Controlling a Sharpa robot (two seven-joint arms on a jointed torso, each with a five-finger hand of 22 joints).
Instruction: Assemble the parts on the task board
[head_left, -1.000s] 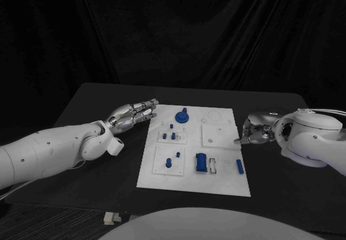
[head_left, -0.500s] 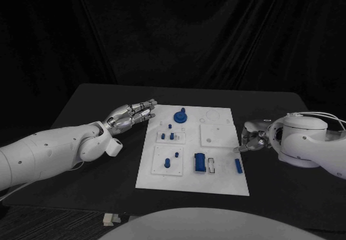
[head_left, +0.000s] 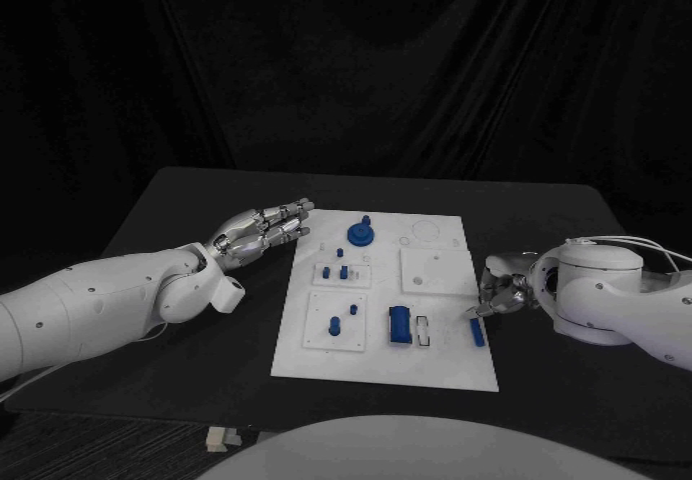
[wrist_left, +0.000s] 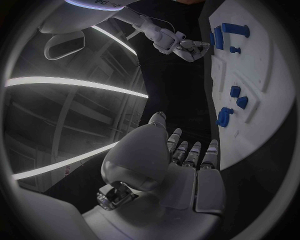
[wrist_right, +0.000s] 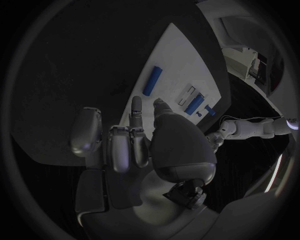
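The white task board (head_left: 450, 360) lies in the middle of the black table. On it are a blue round knob (head_left: 361, 235), two small blue pieces (head_left: 340, 271), a blue peg (head_left: 336, 324), a blue block (head_left: 400, 325) and a blue bar (head_left: 477, 332). My right hand (head_left: 499, 294) hovers at the board's right edge, just beyond the bar, fingers curled in and holding nothing. In the right wrist view the hand (wrist_right: 134, 145) points toward the bar (wrist_right: 152, 80). My left hand (head_left: 268, 228) hovers open with fingers stretched out, left of the board's far corner, also holding nothing.
The left wrist view shows my left hand (wrist_left: 181, 160), the board (wrist_left: 275, 70) with its blue parts, and my right hand (wrist_left: 179, 45) across it. Bare black table (head_left: 188, 200) surrounds the board on all sides.
My right hand has moved along the board's right edge toward me, closer to the blue bar. The left hand and the parts have stayed put.
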